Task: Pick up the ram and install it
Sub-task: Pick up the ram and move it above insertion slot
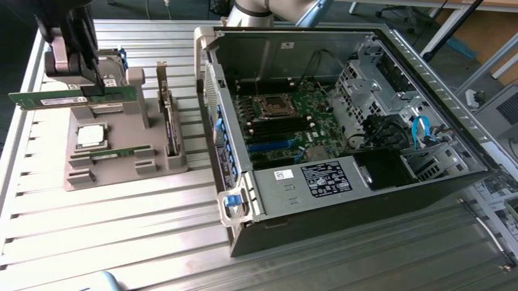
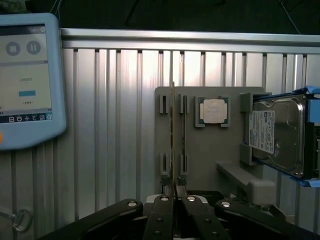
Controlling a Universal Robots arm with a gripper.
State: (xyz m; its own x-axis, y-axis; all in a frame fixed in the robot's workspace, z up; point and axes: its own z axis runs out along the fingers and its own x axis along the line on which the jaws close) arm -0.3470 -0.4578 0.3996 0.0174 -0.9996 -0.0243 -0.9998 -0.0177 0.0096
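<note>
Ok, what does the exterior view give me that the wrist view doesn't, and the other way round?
Exterior view adds: the open computer case, its motherboard, and an expansion card standing on the holder. Wrist view adds: the lit screen of a blue-framed tablet. Shared: the gripper shut on the ram over the grey holder, plus the CPU chip and the hard drive.

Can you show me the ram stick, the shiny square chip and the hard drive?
ram [image 1: 40,99]: exterior view, on the green board's free end.
square chip [image 2: 214,111]: wrist view, middle of its silver lid.
hard drive [image 2: 285,132]: wrist view, on its bare metal face.
</note>
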